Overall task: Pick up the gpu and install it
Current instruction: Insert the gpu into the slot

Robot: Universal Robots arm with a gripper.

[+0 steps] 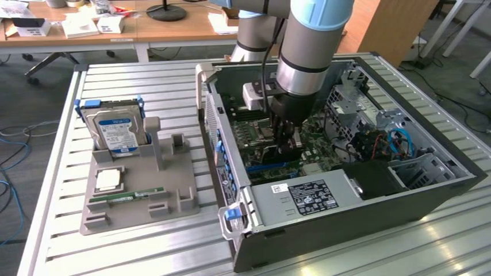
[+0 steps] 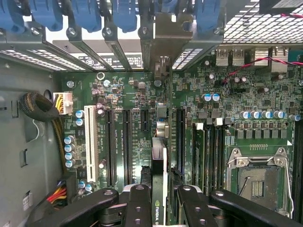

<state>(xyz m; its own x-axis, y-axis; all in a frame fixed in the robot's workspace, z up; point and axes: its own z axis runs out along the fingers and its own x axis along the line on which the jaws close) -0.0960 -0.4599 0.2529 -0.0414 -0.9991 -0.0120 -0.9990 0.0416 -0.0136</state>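
The gripper (image 2: 162,196) is closed on the gpu (image 2: 159,156), holding it edge-on over the expansion slots of the motherboard (image 2: 227,109), inside the open computer case (image 1: 429,190) on the bench (image 1: 153,247). The card looks light, stiff and fragile. A hold on its bare edges, clear of fan and contacts, seems safest.

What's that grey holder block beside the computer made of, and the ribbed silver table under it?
The grey holder block looks like matte plastic, moulded or perhaps printed: an even dull grey with no shine. The ribbed silver table looks like brushed aluminium: parallel metal slats with soft, pale reflections.
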